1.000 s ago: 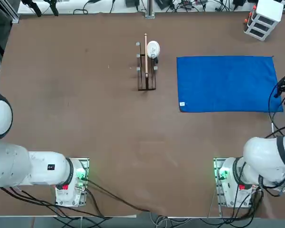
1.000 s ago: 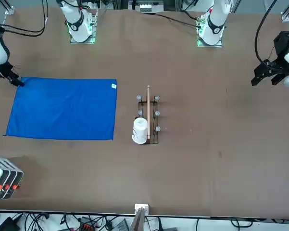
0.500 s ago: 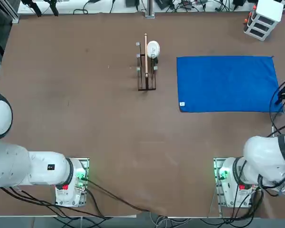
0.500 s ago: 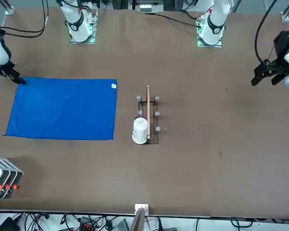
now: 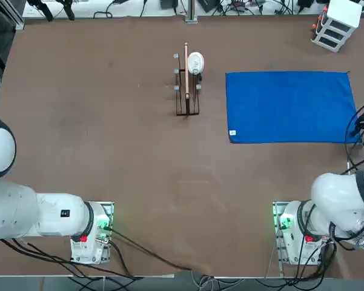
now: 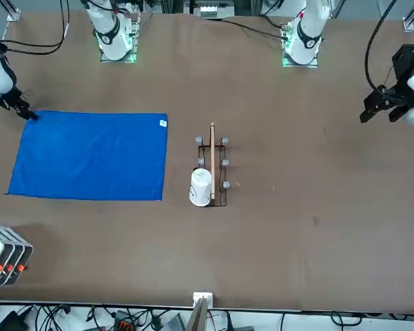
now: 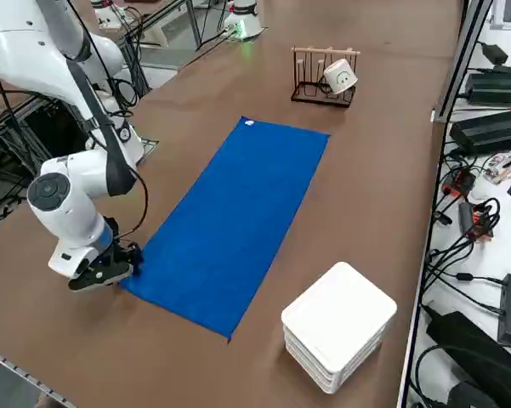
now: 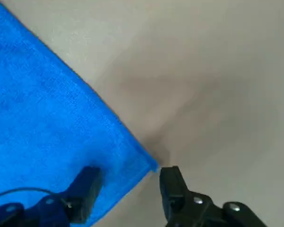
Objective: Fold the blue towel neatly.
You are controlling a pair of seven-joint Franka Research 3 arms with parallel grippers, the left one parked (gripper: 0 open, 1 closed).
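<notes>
Looking across at the brown surface [image 5: 139, 170], I can pick out one small white tag [image 5: 232, 133] at a corner of the blue towel [image 5: 287, 108], its print too small to read; the mug [image 6: 200, 187] has dark marks on its side, and I can't make those out either. The towel lies flat and unfolded, on the right arm's side of the surface; the right gripper [image 8: 130, 177] is at the near outer corner, the one on the arm's side, with its jaws apart, wide; one finger is over the cloth and the other just past its edge, the corner's tip showing between them; whether either touches it I can't tell. Counting up: one towel; one wire rack [image 7: 325, 76] with one white mug on it; one stack of white boxes [image 7: 336, 327] near the towel's far outer corner.
</notes>
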